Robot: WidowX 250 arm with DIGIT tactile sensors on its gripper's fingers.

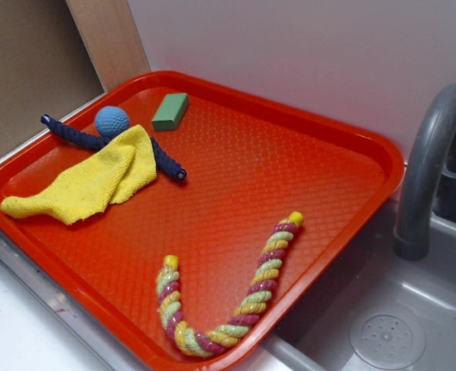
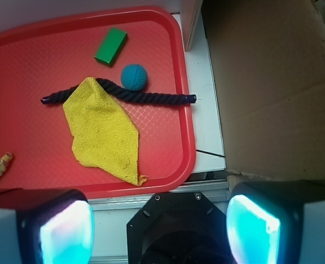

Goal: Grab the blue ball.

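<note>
In the wrist view the claw (image 2: 158, 228) fills the lower edge, its two pads wide apart and holding nothing. Beyond it lies the red tray (image 1: 305, 201) on a pale worktop (image 1: 19, 332) — yellow cloth (image 2: 104, 132) draped over a dark rope (image 2: 146, 98), the blue ball (image 2: 134, 77) touching that rope, upper centre. A grey sink (image 1: 382, 325) and faucet (image 1: 429, 154) sit at the exterior view's right.

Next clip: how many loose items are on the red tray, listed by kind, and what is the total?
Ropes: 2, a navy rope and a multicoloured rope
Balls: 1, the blue ball
Blocks: 1, a green block
Cloths: 1, a yellow cloth
Total: 5
</note>
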